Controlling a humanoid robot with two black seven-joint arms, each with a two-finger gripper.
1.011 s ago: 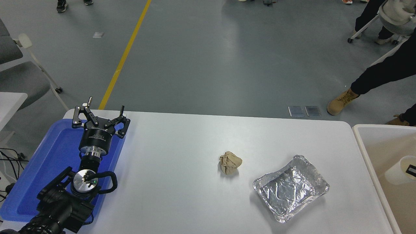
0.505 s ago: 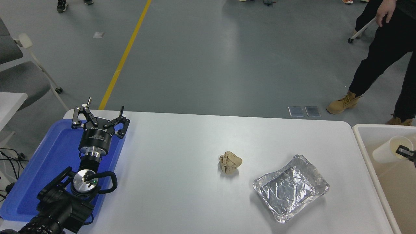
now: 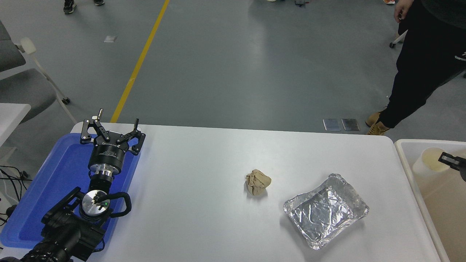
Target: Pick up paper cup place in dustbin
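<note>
White paper cup (image 3: 429, 163) is tilted in the air over the bin (image 3: 403, 160) at the far right, cream mouth facing right, up near the bin's back-left corner. Right at that mouth there's a bit of the right gripper (image 3: 452, 161) poking in from the picture's edge. You only see one black fingertip and a sliver of the body, so I honestly can't tell whether it's got the rim or not, or how wide it is. The tip looks like it's touching or just beside the rim.

Left gripper (image 3: 110, 128) is parked over at the lower left, above the blue tray (image 3: 54, 182), fingers spread wide with nothing between them.

On the table (image 3: 204, 174) itself: a crumpled brown paper ball (image 3: 257, 182) around the middle, and a crinkly foil tray (image 3: 326, 210) near it, down and to the right. The two are close but not touching. The foil tray sits well left of the bin.

A person (image 3: 422, 65) in dark clothes and tan boots stands on the grey floor past the table's far right corner.
</note>
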